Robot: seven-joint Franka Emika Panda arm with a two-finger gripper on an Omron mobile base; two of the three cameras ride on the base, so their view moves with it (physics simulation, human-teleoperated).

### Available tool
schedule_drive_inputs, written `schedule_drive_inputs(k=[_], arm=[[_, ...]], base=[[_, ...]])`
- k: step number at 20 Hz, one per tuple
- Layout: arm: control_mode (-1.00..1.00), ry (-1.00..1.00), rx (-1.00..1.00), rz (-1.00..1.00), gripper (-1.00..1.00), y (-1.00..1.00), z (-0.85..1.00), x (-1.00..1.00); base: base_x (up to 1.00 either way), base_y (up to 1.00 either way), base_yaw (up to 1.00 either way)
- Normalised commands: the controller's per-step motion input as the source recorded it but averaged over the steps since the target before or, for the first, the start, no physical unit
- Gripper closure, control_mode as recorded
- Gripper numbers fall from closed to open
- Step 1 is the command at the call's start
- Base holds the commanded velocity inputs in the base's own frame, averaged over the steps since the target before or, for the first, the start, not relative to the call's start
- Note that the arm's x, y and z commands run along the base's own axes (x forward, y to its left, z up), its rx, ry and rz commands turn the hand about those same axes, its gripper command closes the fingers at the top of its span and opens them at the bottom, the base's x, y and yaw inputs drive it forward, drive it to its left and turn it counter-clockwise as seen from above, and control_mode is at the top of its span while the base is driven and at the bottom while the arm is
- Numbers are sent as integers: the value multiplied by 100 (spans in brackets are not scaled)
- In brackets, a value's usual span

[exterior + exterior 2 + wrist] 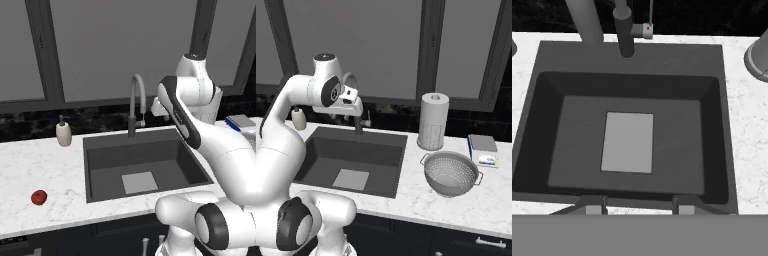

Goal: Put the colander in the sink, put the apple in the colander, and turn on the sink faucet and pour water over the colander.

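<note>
Colander (451, 173) sits upright on the white marble counter (421, 200) right of the sink (351, 160), near the front edge and just in front of a paper towel roll (433, 121). We see the apple (39, 197) on the counter's far left — well apart from the basin. Our tool (637, 207) hangs above the sink's near rim, fingers (594, 206) spread apart, gripping nothing. The sink faucet (135, 102) arches over the back edge, a soap dispenser (63, 132) to its left.
</note>
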Motion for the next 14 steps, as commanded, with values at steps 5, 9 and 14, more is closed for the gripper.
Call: schedule_drive_inputs(k=[5,9,14], arm=[[-100,-2,0,0,-100,-35,-1,-29],[-100,2,0,0,-100,-97,0,-51],[-100,3,0,0,-100,-100,0,-40]], base=[[0,0,0],[0,0,0],[0,0,0]])
